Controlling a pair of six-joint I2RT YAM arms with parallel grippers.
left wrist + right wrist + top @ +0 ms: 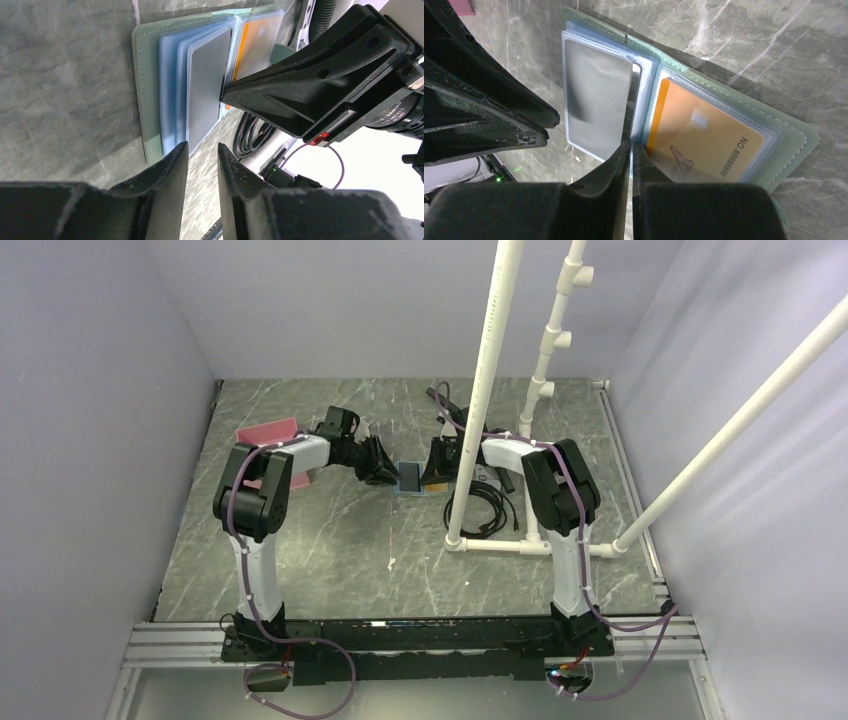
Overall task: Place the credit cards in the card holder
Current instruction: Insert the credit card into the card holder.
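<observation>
The card holder (794, 135) lies open on the worktop (749, 40) between both arms; the right claw (630, 145), nearly closed, seems to pinch the grey card (594, 95) by its spine-side long edge; the left claw (202, 147) hovers part-open and empty at the holder's edge; the orange card (704, 140) sits sleeved.

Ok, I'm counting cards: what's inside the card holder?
A grey card sits in one pale blue sleeve, an orange card in the facing one. What the sleeves stacked underneath hold is covered, and the right gripper covers part of the grey card's edge.
</observation>
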